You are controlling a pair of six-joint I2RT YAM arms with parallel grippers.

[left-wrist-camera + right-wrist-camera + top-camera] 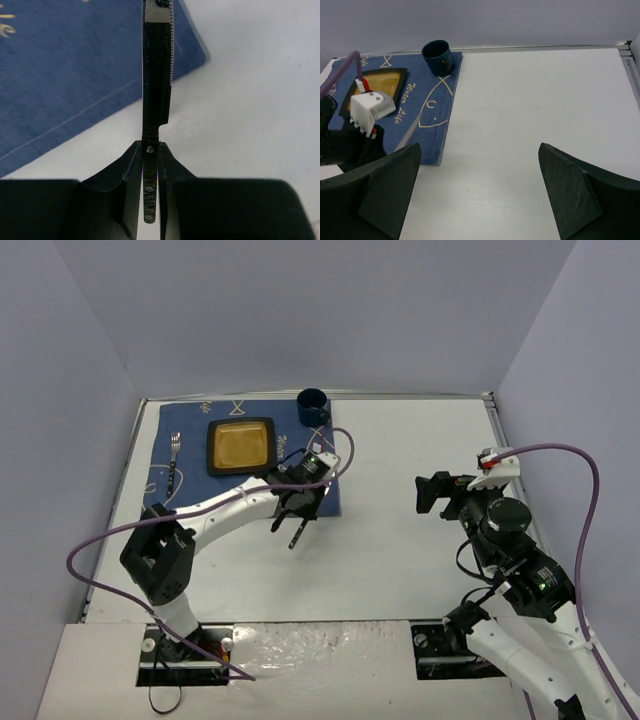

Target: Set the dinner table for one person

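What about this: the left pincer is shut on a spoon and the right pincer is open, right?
Not a spoon: the left pincer is shut on a knife, its serrated edge plain in the left wrist view. The right pincer is open.

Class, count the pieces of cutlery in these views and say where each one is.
2. A fork lies on the blue cloth, left of the plate. A knife is held in the jaws of the left gripper, near the cloth's corner. Others may be hidden.
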